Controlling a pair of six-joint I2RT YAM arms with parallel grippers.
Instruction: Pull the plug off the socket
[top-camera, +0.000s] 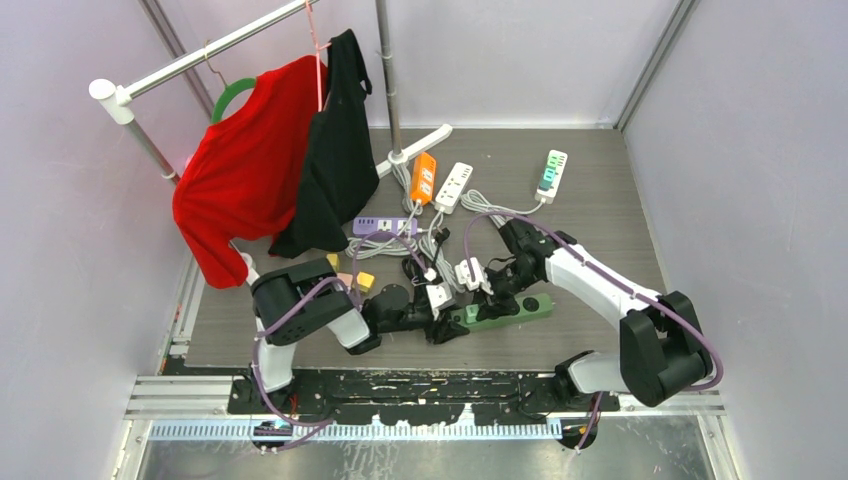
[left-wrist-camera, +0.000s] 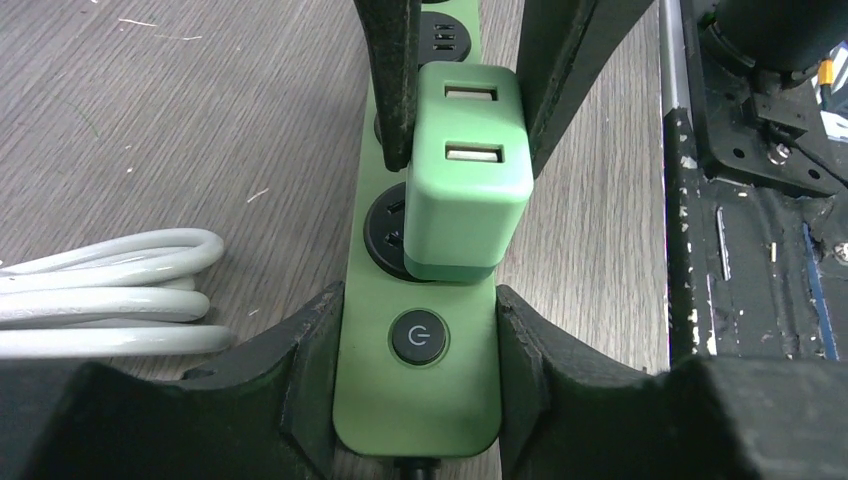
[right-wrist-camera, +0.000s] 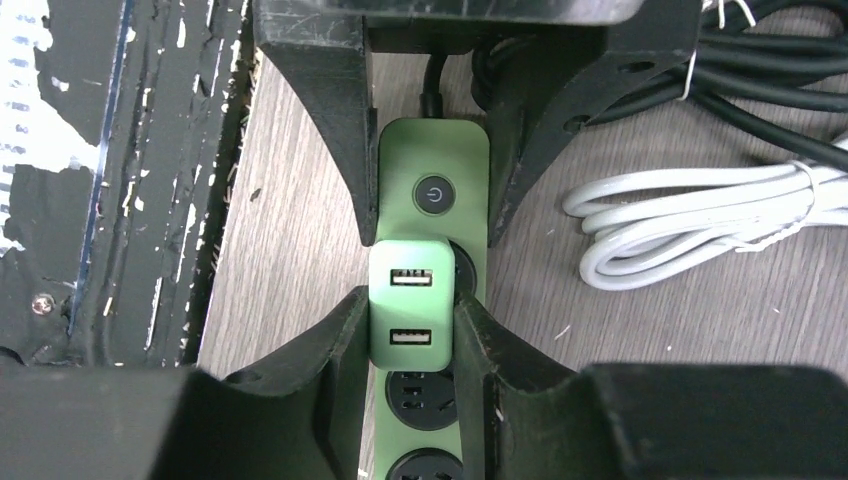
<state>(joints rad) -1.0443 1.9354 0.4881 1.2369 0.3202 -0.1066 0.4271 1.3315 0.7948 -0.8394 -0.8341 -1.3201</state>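
A green power strip (top-camera: 510, 312) lies on the table near the front. A light green USB plug (left-wrist-camera: 466, 170) sits in its socket next to the black power button (left-wrist-camera: 419, 338). My left gripper (left-wrist-camera: 418, 345) is shut on the strip's button end, one finger on each side. My right gripper (right-wrist-camera: 412, 335) is shut on the plug (right-wrist-camera: 410, 305), its fingers pressed on both sides. In the top view the left gripper (top-camera: 440, 325) and the right gripper (top-camera: 487, 290) meet over the strip's left end.
A coiled white cable (left-wrist-camera: 110, 295) lies behind the strip. More power strips, orange (top-camera: 423, 177), white (top-camera: 453, 186), purple (top-camera: 384, 226) and white-green (top-camera: 551, 171), lie behind with tangled cords. A clothes rack with a red shirt (top-camera: 245, 165) and a black one (top-camera: 335, 150) stands back left.
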